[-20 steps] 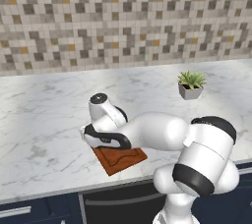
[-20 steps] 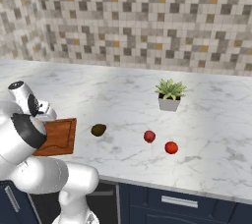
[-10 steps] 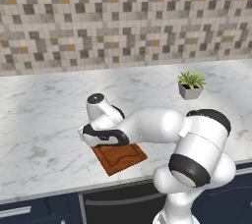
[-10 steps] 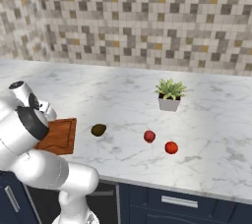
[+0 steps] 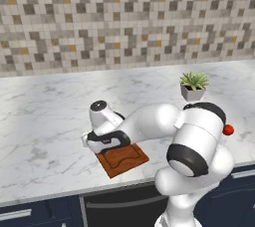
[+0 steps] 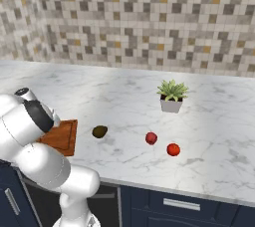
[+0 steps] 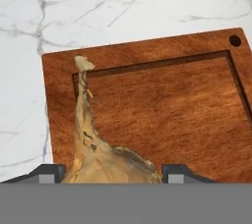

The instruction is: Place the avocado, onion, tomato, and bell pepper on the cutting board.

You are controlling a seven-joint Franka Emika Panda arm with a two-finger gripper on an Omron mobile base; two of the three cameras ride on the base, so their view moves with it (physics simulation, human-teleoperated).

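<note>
My gripper [image 7: 113, 174] is shut on the onion [image 7: 106, 161], a tan bulb whose thin stalk points away from the hand. It hangs just above the far left part of the reddish-brown cutting board [image 7: 162, 105]. In the left base view, the gripper [image 5: 102, 144] hovers over the left end of the cutting board [image 5: 122, 159]. The avocado [image 6: 99, 131] lies on the counter just right of the cutting board [image 6: 62, 136]. Farther right lie a dark red vegetable [image 6: 151, 138] and a brighter red one [image 6: 173, 149]; I cannot tell which is the tomato and which the bell pepper.
A small potted plant [image 6: 172, 96] stands toward the back right of the marble counter, also in the left base view as the plant [image 5: 193, 85]. The board lies close to the counter's front edge. A tiled wall closes the back.
The hand with the onion has sunk slightly toward the board and the arm's elbow has swung farther away. The vegetables on the counter have not moved.
</note>
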